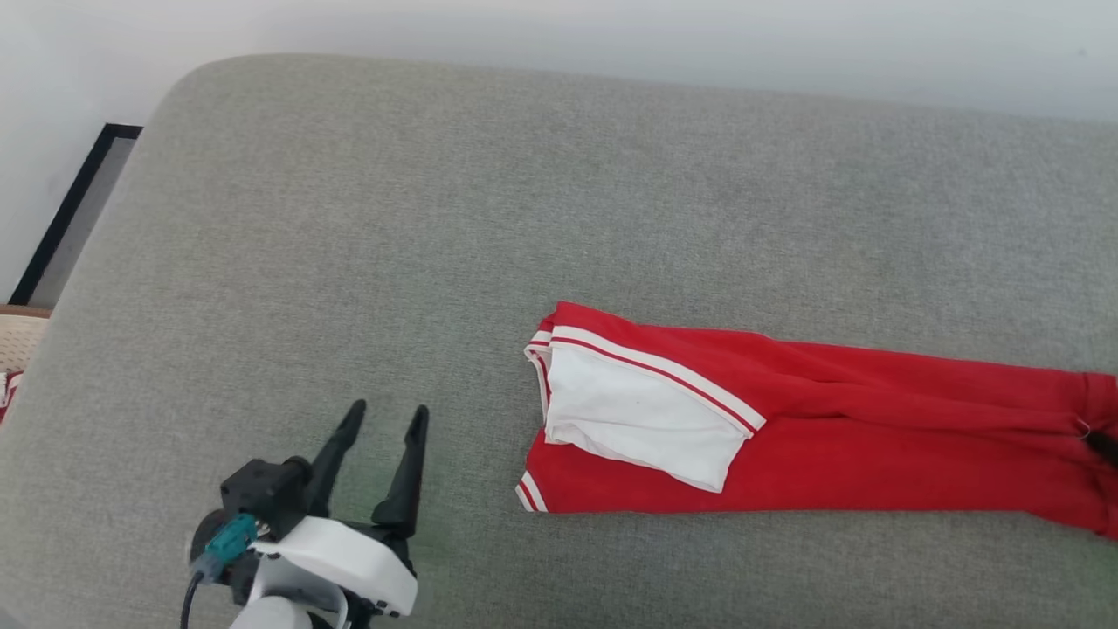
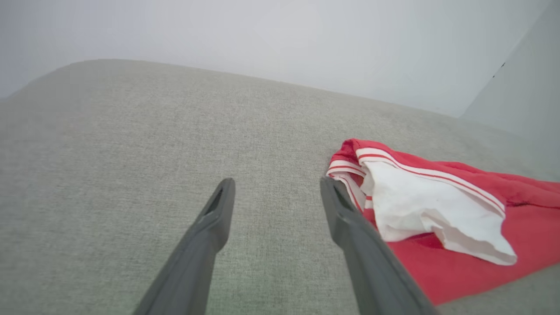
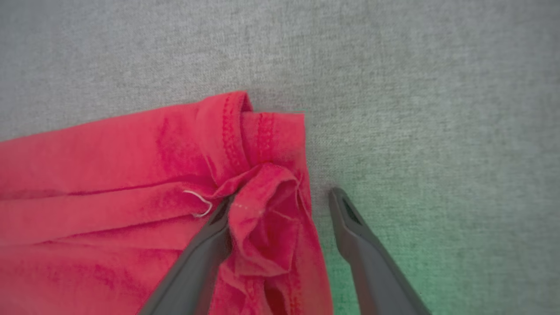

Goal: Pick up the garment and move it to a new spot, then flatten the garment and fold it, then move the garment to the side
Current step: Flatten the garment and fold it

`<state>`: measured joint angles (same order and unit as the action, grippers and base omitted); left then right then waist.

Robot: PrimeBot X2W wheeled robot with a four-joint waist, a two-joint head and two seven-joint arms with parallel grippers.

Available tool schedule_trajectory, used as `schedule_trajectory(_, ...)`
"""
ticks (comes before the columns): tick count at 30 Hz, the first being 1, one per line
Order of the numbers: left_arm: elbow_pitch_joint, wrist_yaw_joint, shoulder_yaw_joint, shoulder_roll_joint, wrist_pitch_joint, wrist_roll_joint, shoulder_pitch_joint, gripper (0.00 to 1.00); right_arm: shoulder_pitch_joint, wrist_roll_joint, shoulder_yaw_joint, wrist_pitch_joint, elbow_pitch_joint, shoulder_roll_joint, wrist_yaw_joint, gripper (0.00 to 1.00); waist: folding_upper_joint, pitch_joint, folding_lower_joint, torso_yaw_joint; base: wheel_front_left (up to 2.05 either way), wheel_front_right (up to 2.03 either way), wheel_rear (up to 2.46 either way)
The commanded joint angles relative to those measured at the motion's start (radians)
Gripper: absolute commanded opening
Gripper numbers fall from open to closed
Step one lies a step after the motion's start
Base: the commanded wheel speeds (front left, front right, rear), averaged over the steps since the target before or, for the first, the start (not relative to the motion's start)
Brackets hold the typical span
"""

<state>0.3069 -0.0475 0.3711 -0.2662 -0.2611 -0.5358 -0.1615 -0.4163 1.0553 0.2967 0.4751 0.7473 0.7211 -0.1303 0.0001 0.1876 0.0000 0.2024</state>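
On the grey upholstered surface (image 1: 349, 218), the garment (image 1: 830, 454) lay folded into a long narrow band, running from the centre to the 3 o'clock edge of the head view. Its long axis ran from 9 o'clock to 3 o'clock, dipping slightly toward 4 o'clock. The neckline end pointed to 9 o'clock, with the white sleeve (image 1: 638, 419) folded on top and the striped trim (image 1: 664, 371) showing. The hem end (image 3: 262, 131) pointed to 3 o'clock.

The left gripper (image 1: 389, 409) stood clear of the garment, at 8 o'clock of the neckline end, fingers spread and holding nothing. In the left wrist view the sleeve lay at 3 o'clock of its fingers.

The right gripper (image 3: 280, 201) was at the hem end, fingers spread and not clamped. A bunched fold of hem fabric sat between them, touching the finger (image 3: 192, 262) at 9 o'clock. The other finger stood over bare upholstery, just beside the hem edge.

A pale wall (image 1: 611, 35) bounded the surface at 12 o'clock.
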Motion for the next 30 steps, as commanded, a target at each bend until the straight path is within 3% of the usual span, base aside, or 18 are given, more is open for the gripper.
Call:
schedule_trajectory(1,-0.017,-0.01,-0.038,0.014,-0.005,0.06,0.02,1.0,0.044,-0.004,0.028,0.036,0.013,-0.049,-0.001,1.0,-0.0001,-0.005,0.0,0.005,0.0,0.0,0.0)
schedule_trajectory(2,-0.029,-0.015,-0.063,0.029,-0.005,0.096,0.029,1.0,0.046,-0.004,0.03,0.044,0.015,-0.051,-0.001,0.9,-0.0001,-0.007,0.0,0.006,0.0,0.0,0.0)
schedule_trajectory(3,-0.044,-0.018,-0.088,0.04,-0.005,0.133,0.04,1.0,0.047,-0.006,0.031,0.048,0.015,-0.053,-0.001,0.64,-0.0001,-0.009,0.0,0.007,0.0,0.0,0.0)
schedule_trajectory(4,-0.059,-0.023,-0.109,0.049,-0.005,0.172,0.049,1.0,0.047,-0.008,0.031,0.051,0.015,-0.055,-0.001,0.48,-0.0001,-0.01,0.0,0.007,0.0,0.0,0.0)
schedule_trajectory(6,-0.09,-0.031,-0.159,0.078,-0.005,0.226,0.069,1.0,0.046,-0.015,0.031,0.047,0.014,-0.057,-0.001,0.35,-0.0001,-0.014,0.0,0.006,0.0,0.0,0.0)
schedule_trajectory(8,-0.12,-0.041,-0.188,0.097,-0.005,0.282,0.084,1.0,0.047,-0.019,0.028,0.047,0.013,-0.059,0.0,0.0,-0.0001,-0.017,0.0,0.004,0.0,0.0,0.0)
schedule_trajectory(16,-0.139,-0.076,-0.243,0.137,-0.005,0.38,0.104,1.0,0.035,-0.019,-0.007,0.022,0.018,-0.043,0.0,0.0,-0.0001,-0.02,0.0,-0.007,0.0,0.0,0.0)
schedule_trajectory(30,-0.163,-0.084,-0.249,0.133,-0.005,0.344,0.083,1.0,-0.027,-0.013,-0.131,-0.068,0.026,0.045,0.002,0.0,-0.0001,0.027,0.0,-0.075,0.0,0.0,0.0)
